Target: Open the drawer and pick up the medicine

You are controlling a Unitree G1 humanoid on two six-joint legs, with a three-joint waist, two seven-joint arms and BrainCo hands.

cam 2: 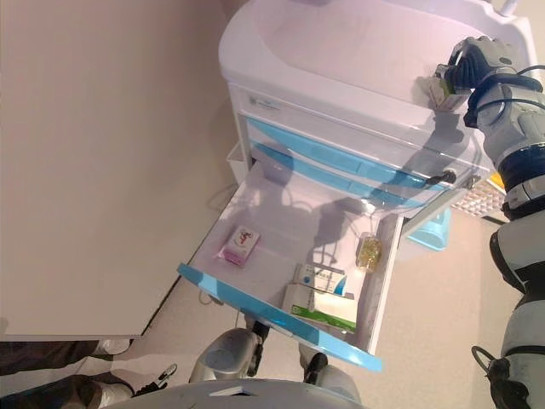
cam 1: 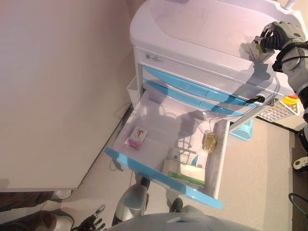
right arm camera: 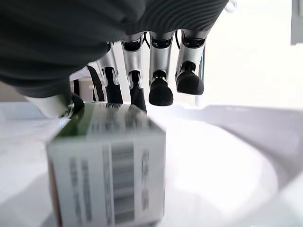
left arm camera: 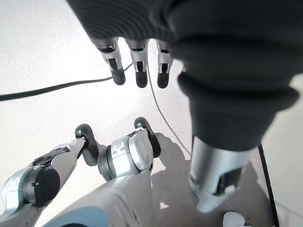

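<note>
The right hand (cam 1: 281, 34) has its fingers (right arm camera: 160, 80) curled round a small medicine box (right arm camera: 108, 168); light, stiff card, best pinched across flat sides.

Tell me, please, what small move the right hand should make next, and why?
Probably lower the medicine box onto the cart top and then loosen the fingers. The right hand is curled round the box just over the white top, the drawer is already open, and the left hand hangs idle near the floor, so the box seems ready to be set down.
</note>
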